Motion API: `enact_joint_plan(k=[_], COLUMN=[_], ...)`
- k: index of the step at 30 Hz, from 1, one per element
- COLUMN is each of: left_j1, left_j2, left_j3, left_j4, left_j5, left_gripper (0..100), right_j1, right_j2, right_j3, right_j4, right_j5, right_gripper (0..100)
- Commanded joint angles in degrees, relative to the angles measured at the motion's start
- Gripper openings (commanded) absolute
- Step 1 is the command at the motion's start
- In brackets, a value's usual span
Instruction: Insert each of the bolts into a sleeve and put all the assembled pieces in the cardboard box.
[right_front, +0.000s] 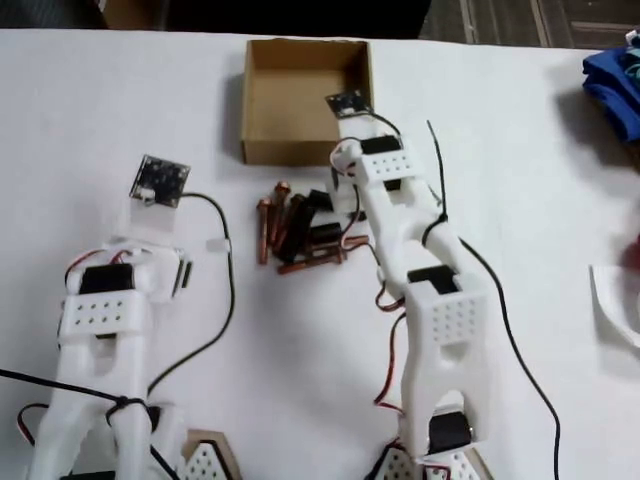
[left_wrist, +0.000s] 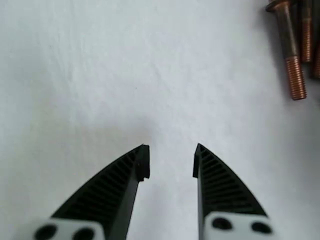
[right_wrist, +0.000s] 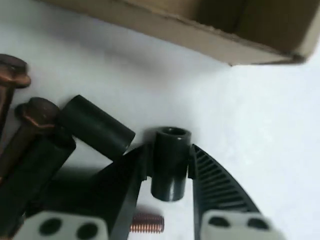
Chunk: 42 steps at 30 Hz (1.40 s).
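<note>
Though not yet paired with a bolt, held sleeve (right_wrist: 171, 172): black, short, gripped across its middle; open bore showing at the end away from the wrist; long axis roughly in line with the fingers.
Right tool (right_wrist: 170, 160): clamped on that sleeve, one finger on each side, low over the counter (right_wrist: 260, 125), just beside the bolts (right_front: 272, 225) and near the front wall of the box (right_front: 290, 152).
Left tool (left_wrist: 171, 160): fingers apart, nothing between them, over bare counter.
Bolts: copper-coloured, lying flat in a loose bunch, close beside the right tool, well apart from the left tool.
Nearest bolt (left_wrist: 289, 47): ahead of the left tool and off to one side, well clear of the fingertips; threaded end toward the tool, head away; long axis roughly along the tool's own reach.
Loose sleeves (right_wrist: 95, 127): black, lying on their sides among the bolts, touching them.
Deciding relation, as a judgement: free tool farther from the bolts than the busy one; a sideways shift toward the bunch needed before any grasp, then shank brought end-on to the open bore.
Risk, likewise a judgement: crowded bunch, neighbours easily dragged along with the chosen bolt.
</note>
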<state>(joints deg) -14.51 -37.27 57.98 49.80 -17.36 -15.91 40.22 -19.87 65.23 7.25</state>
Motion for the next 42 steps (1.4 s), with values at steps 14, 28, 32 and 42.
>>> enact_joint_plan(k=[14,28,32,42], left_j1=[-0.4,-0.1,-0.1,0.9], left_j2=[-0.2,-0.2,-0.2,-0.1], left_j3=[-0.3,-0.2,-0.2,-0.3], left_j4=[0.2,0.4,2.7,4.3], left_j5=[-0.5,-0.2,-0.2,-0.2], left_gripper=[17,17,17,17], right_j1=[-0.3,1.5,1.7,0.6], right_j2=[5.0,-3.0,-12.1,-43.1], right_j3=[-11.3,-10.8,-10.4,26.5], right_j4=[14.5,25.4,25.5,10.0], right_j5=[0.0,-8.3,-9.4,-9.4], right_gripper=[2.1,2.1,2.1,2.1])
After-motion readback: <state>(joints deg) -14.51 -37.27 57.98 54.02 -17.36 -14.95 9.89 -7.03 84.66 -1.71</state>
